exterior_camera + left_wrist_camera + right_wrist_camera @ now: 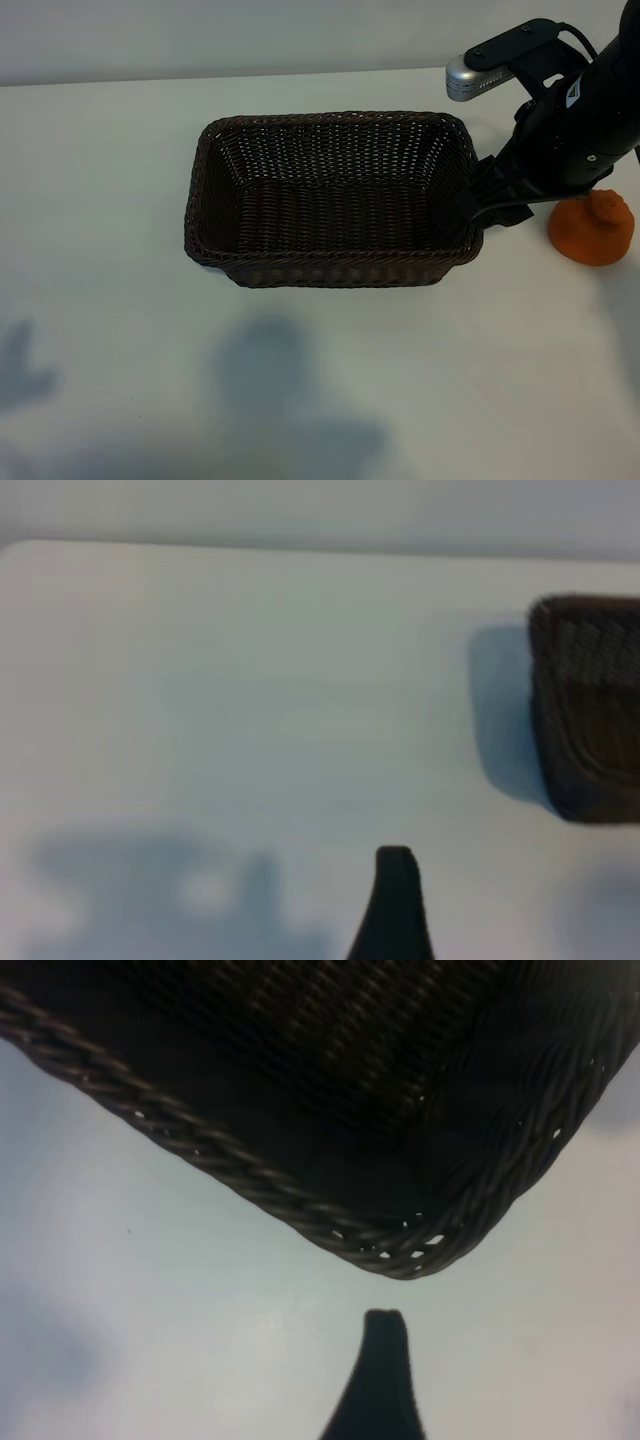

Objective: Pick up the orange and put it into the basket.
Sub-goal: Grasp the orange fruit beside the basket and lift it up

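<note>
Orange (592, 231) sat on the white table (100, 200) at the far right, knobby bump up, just beside the basket (330, 262) but apart from it, not yet picked up. Basket was empty, so the fruit still had the whole trip to make

Right gripper (482, 203) hung low between basket and orange, over the basket's right end by the near corner, fingers spread wide and holding nothing. Its wrist view looked straight at that braided corner (400, 1255), one finger (378, 1380) showing, no orange in frame. My read: the jaws faced the basket, not the fruit, so it needed to swing right before closing

Basket rim was the main obstacle; the arm's body also partly hid the orange from my side

Left gripper (393, 905) was moving well left of the basket (590, 710) over bare table, fingers spread, empty, only one finger in view
</note>
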Controlling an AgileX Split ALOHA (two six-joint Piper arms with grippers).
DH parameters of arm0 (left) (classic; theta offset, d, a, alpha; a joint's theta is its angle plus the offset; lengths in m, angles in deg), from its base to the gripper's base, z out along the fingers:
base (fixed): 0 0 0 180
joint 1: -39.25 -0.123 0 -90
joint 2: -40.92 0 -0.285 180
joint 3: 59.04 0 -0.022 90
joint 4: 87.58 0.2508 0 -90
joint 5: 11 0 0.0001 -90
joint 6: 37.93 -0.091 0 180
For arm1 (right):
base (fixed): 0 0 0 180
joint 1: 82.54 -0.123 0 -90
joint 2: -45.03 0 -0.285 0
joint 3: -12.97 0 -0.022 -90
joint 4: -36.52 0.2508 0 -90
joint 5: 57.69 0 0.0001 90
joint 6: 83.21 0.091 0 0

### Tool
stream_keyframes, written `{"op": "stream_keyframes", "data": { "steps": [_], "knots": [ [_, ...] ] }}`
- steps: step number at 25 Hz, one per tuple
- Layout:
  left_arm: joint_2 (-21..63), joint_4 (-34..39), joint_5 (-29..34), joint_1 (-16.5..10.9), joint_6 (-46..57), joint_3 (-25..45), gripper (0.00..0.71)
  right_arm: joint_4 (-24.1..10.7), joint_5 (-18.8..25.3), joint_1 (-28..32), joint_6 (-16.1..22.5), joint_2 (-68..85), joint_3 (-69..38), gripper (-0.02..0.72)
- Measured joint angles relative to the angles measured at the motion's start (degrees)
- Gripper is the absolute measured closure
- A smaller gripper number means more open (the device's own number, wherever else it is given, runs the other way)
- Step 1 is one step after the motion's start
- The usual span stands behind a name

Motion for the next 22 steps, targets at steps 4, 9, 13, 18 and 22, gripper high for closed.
{"op": "stream_keyframes", "data": {
  "steps": [4,9,13,18,22],
  "knots": [
    [6.7,1.5,0.6,3.5,0.0,3.0,0.114,0.0,-0.1,0.0,0.0,0.0,0.0,0.108],
    [13.0,6.1,0.7,3.8,0.3,6.7,0.114,0.0,-0.3,0.0,0.0,0.0,0.0,0.108],
    [15.2,7.0,1.6,3.8,0.7,12.0,0.115,0.0,-0.4,0.0,0.0,0.0,0.0,0.108],
    [17.1,7.0,2.9,3.8,1.1,17.5,0.114,0.0,-0.4,0.0,-0.1,0.0,0.0,0.108],
    [17.5,7.2,2.8,3.8,1.8,18.6,0.114,0.0,-0.4,0.0,-0.1,0.0,0.0,0.108]
  ]
}}
